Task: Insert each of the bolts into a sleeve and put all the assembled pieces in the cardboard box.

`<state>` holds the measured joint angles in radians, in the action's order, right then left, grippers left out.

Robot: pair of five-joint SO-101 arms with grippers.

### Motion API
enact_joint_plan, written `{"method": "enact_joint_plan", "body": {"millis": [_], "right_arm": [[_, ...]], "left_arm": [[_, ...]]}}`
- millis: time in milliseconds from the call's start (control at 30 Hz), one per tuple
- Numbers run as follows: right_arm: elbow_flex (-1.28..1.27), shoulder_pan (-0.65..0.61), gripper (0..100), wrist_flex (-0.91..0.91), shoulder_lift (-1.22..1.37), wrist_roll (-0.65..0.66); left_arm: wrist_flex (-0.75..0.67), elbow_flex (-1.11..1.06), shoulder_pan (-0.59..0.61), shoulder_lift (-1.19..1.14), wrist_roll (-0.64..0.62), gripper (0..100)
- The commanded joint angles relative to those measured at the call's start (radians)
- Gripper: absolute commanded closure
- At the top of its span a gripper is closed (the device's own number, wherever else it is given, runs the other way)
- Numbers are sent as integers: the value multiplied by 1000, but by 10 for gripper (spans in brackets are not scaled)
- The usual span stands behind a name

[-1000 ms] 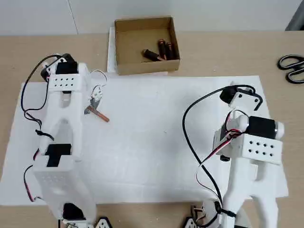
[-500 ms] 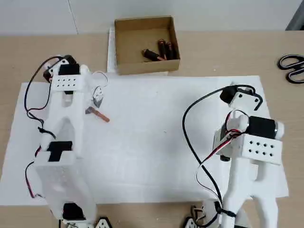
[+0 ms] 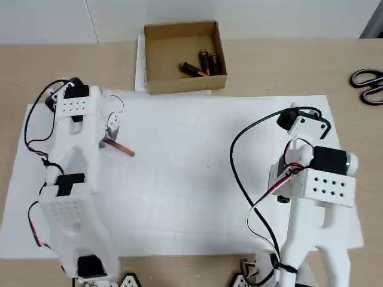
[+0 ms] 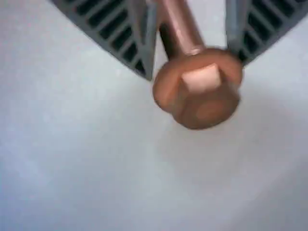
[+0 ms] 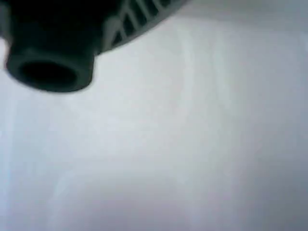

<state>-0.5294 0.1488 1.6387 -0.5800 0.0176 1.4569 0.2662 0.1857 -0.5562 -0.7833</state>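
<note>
A copper bolt lies on the white sheet at the left, its big hexagonal head facing the left wrist camera. My left gripper is open astride the shaft: one finger touches it and a gap shows at the other. In the right wrist view a black sleeve juts out over the sheet with its open end showing, and my right gripper is shut on it. The right arm stands at the right of the sheet. The cardboard box at the back holds several assembled pieces.
Black scissors lie on the wooden table at the far right. Cables loop beside both arms. The sheet's middle, between the arms, is bare white paper.
The left arm has shifted left and slightly toward the front, and the bolt has slid a little left with its gripper. The right arm has kept still.
</note>
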Motion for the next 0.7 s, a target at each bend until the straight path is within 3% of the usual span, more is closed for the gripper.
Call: {"method": "enact_joint_plan", "body": {"millis": [0,367,667], "right_arm": [[0,12,995,-16,-31,8],[0,12,995,-16,-31,11],[0,12,995,-45,-31,11]], "left_arm": [[-17,10,3,8,8,903],[-35,8,-6,-57,6,903],[144,42,-97,-63,5,903]]}}
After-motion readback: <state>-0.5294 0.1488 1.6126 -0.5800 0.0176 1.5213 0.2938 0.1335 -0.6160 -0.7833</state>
